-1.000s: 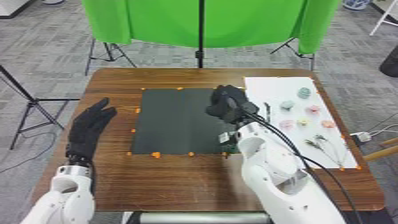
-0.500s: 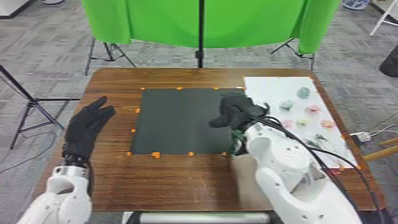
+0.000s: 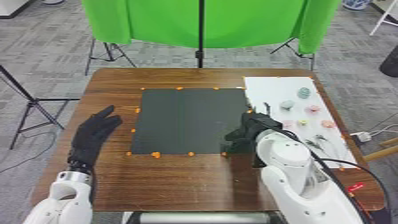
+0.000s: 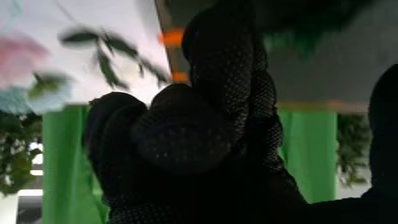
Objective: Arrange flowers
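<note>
Head view: R hand [image 3: 252, 131] is right of ctr, palm area over the lower right part of the dark mat [image 3: 178, 117], near the white sheet [image 3: 266, 87]; can't tell if it's open, shut or holding sth. L hand [image 3: 91, 134] is at left, over the brown table [image 3: 178, 192], well apart from the mat, fingers straight & relaxed, thumb a bit spread. Flowers are on the sheet, upper right of frame: grey-green flower [image 3: 304, 93] highest up, teal flower [image 3: 287, 104] below it & left, pink flower [image 3: 313, 108] just beside that, then approx. in a row a 2nd pink flower [image 3: 286, 123], small yellow flower [image 3: 302, 122] & coral flower [image 3: 328, 124]. Leafy stems [image 3: 317, 144] lie lower on the sheet, right of R hand. Dark twig [image 3: 267, 108] is upright in frame, nr the sheet's left part. Orange bits [image 3: 156, 155] run around the mat's edge. Small red light [image 3: 356, 187] is on the R arm, lower right. R wrist view: black glove up close, w/ a leafy sprig [image 4: 105, 47] & blurred pink bloom on the sheet beyond, plus dark green blur [image 4: 306, 40] nr the glove, too unclear to ID.
</note>
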